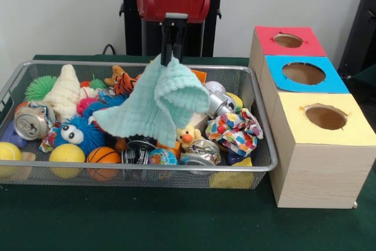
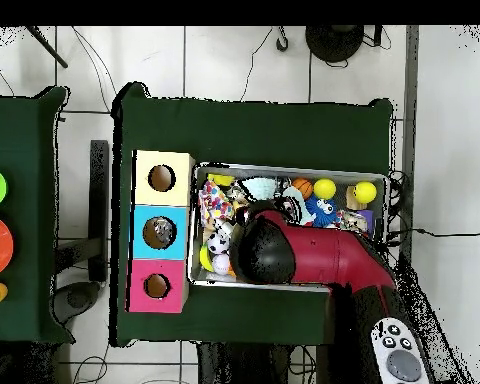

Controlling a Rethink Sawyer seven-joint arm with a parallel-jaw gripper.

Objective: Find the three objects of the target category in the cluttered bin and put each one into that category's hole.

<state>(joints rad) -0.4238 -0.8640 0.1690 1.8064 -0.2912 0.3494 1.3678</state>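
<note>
My gripper (image 1: 172, 57) is shut on a mint green waffle cloth (image 1: 158, 107) and holds it by one corner above the middle of the bin (image 1: 147, 168), a silver wire-mesh basket full of clutter. The cloth hangs spread out, its lower edge close over the toys. The blue-framed hole (image 1: 304, 73) tops the middle wooden box to the right of the bin, apart from the gripper. In the overhead view the red arm (image 2: 314, 255) covers the gripper; the bin's rim (image 2: 284, 167) and the blue-framed hole (image 2: 161, 232) show.
In the bin lie a multicoloured cloth (image 1: 235, 130), a white knitted cloth (image 1: 63, 89), a crushed can (image 1: 32, 120), a blue fuzzy toy (image 1: 79, 133), yellow balls (image 1: 66, 154), a small basketball (image 1: 103, 156) and a duck (image 1: 188, 136). The red-framed hole (image 1: 288, 40) and yellow-framed hole (image 1: 325, 117) flank the blue one.
</note>
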